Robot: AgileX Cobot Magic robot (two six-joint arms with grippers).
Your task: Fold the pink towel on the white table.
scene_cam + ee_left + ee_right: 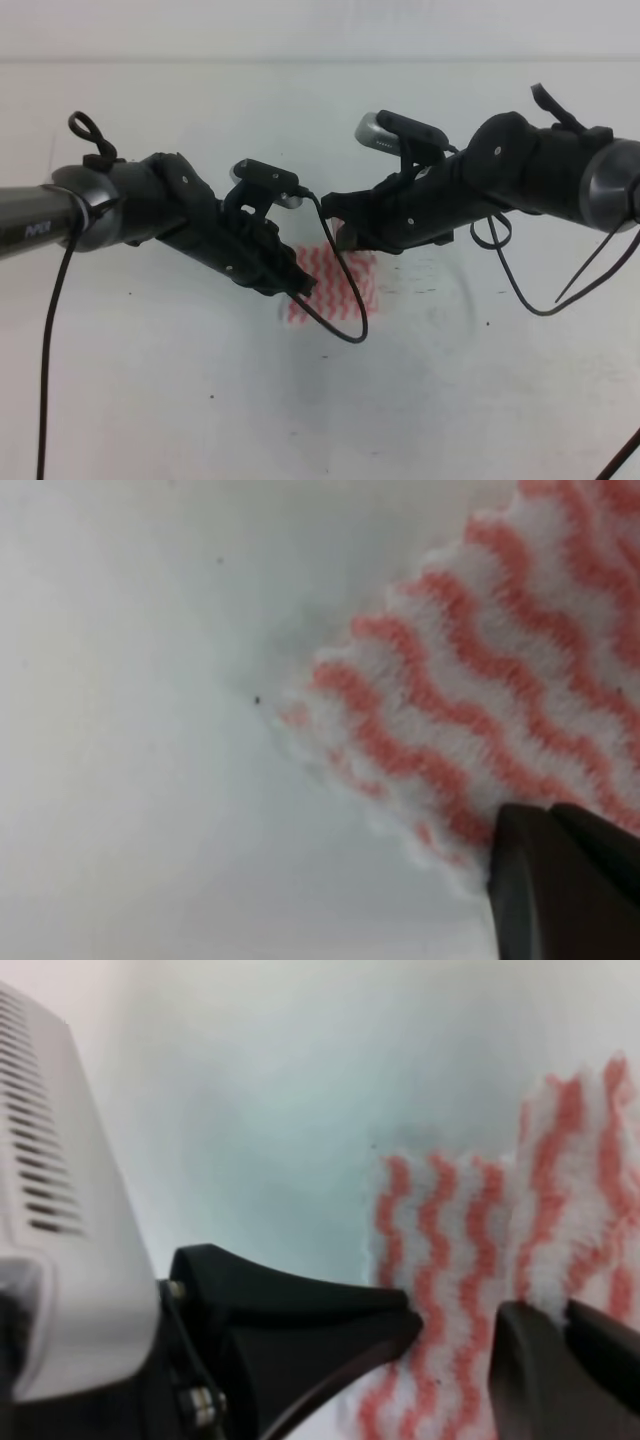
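Observation:
The pink towel (345,285), white with pink-red wavy stripes, lies on the white table (200,380) at the centre, mostly in view between both arms. My left gripper (303,284) is down at the towel's left edge. The left wrist view shows a towel corner (470,710) and both dark fingers close together at its edge. My right gripper (455,1332) is closed on the towel's far edge, low over the cloth (440,1260). A raised flap of towel (580,1190) is pinched between its fingers.
Loose black cables (345,300) hang from the wrists over the towel and the table. The table's far edge (320,58) meets a pale wall. A white camera housing (50,1210) fills the left of the right wrist view.

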